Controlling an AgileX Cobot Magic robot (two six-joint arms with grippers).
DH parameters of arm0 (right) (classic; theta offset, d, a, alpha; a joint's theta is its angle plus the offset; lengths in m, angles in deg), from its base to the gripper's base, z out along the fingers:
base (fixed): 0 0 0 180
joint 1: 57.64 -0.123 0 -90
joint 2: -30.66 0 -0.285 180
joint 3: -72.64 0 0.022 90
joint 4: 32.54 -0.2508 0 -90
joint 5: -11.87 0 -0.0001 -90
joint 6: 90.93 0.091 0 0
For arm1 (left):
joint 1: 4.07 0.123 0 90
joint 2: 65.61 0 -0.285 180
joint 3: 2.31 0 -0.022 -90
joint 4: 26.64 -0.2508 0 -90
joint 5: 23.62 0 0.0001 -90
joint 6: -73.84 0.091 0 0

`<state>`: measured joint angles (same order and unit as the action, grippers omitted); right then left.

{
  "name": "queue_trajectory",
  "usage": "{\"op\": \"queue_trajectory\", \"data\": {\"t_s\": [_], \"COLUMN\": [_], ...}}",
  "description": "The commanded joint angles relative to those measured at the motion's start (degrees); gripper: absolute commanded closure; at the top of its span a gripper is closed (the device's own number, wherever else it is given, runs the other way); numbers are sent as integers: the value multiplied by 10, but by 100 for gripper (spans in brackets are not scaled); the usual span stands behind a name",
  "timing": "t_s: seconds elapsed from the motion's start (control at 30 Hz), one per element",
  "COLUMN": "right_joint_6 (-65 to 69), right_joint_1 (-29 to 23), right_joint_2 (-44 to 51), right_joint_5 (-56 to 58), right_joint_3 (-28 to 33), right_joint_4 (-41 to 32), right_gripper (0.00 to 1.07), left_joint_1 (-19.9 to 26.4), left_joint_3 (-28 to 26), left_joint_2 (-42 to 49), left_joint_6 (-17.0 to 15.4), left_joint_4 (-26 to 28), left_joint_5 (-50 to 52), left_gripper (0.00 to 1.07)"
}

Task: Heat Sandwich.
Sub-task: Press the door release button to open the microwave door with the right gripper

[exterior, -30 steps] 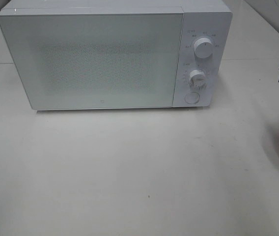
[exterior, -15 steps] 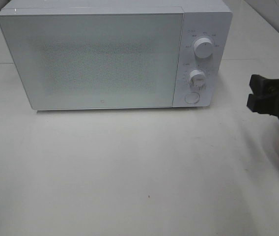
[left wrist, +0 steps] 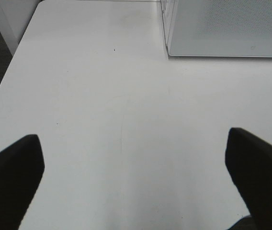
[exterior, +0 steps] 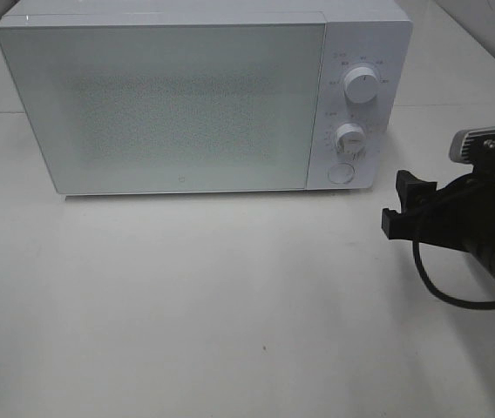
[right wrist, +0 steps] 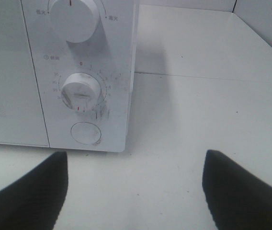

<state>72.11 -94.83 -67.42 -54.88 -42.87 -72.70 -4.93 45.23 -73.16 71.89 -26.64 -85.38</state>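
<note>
Item, high view: white microwave (exterior: 169,104), door shut, filling the frame from 10 to 1 o'clock on a white table (exterior: 186,305). Control panel on the microwave's 3 o'clock side, top to bottom: upper dial (exterior: 362,85), lower dial (exterior: 350,138), round button (exterior: 341,172). Item: right gripper (exterior: 397,202), black, at 3 o'clock in the high view, apart from the microwave. Its fingertips point toward 9 o'clock and the round button lies at about 10 o'clock from them. Its jaws are spread wide with nothing between them. The right wrist view shows both fingers (right wrist: 26,191) far apart over bare table, with the lower dial and round button ahead of them. A black cable (exterior: 448,292) loops below the arm at 4 o'clock. Item: left gripper (left wrist: 133,182), seen only in its own wrist view. Its jaws are likewise spread wide and empty above bare table, well back from the near corner of the microwave ahead. Item: sandwich, location cannot be told from these views. The frosted door does not show what is inside.
</note>
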Motion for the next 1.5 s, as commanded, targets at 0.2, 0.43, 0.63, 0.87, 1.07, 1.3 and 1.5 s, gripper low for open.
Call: {"op": "queue_trajectory", "data": {"t_s": [0.2, 0.43, 0.63, 0.87, 1.07, 1.3, 1.5], "right_joint_6": [-7, -7, 17, 209, 379, 685, 836], "right_joint_1": [-82, -103, -103, -103, -103, -103, -103], "right_joint_2": [-40, -45, -45, -45, -45, -45, -45], "right_joint_5": [-45, -53, -53, -53, -50, -18, -5], "right_joint_3": [-2, -2, -2, -2, -2, -2, -2], "right_joint_4": [-80, -101, -100, -100, -100, -99, -99], "right_gripper": [32, 32, 32, 32, 32, 32, 35], "left_joint_1": [2, 2, 2, 2, 2, 2, 2], "left_joint_3": [0, 0, 0, 0, 0, 0, 0], "left_joint_2": [13, 13, 13, 13, 13, 13, 13], "left_joint_6": [1, 1, 1, 1, 1, 1, 1], "left_joint_4": [3, 3, 3, 3, 3, 3, 3], "left_joint_5": [3, 3, 3, 3, 3, 3, 3], "left_gripper": [9, 9, 9, 9, 9, 9, 9]}}
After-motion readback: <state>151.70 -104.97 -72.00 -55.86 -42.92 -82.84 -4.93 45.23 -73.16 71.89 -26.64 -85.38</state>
